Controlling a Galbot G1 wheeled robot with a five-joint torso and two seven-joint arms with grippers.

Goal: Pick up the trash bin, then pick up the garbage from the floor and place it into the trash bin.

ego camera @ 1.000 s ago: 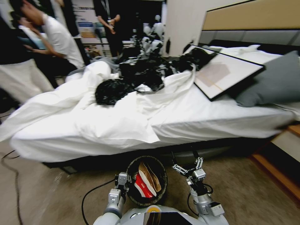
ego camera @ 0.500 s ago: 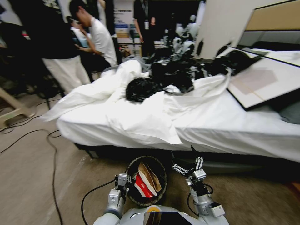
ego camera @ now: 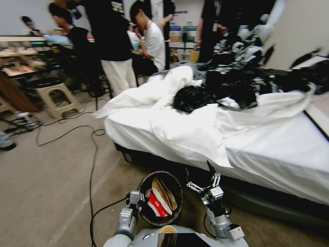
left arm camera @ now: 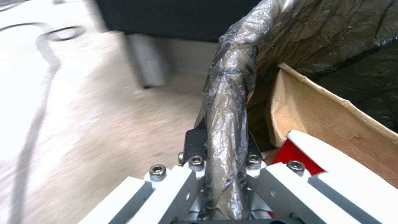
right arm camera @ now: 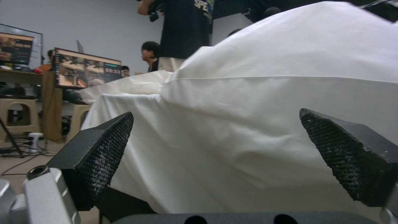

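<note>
the left gripper (left arm camera: 226, 174) is clamped on the trash bin (ego camera: 161, 199) rim, the bin carried just left of the right gripper (ego camera: 202, 178) — jaws wide, empty — nearer the bed (ego camera: 274, 154).

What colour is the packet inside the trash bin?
Red and white packet, beside a tan paper bag in the trash bin; head view shows it best.

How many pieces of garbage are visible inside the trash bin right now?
2. A tan paper bag stands against the far side of the trash bin, and a red-and-white packet lies beside it, nearer the left tool. More may be hidden beneath.
</note>
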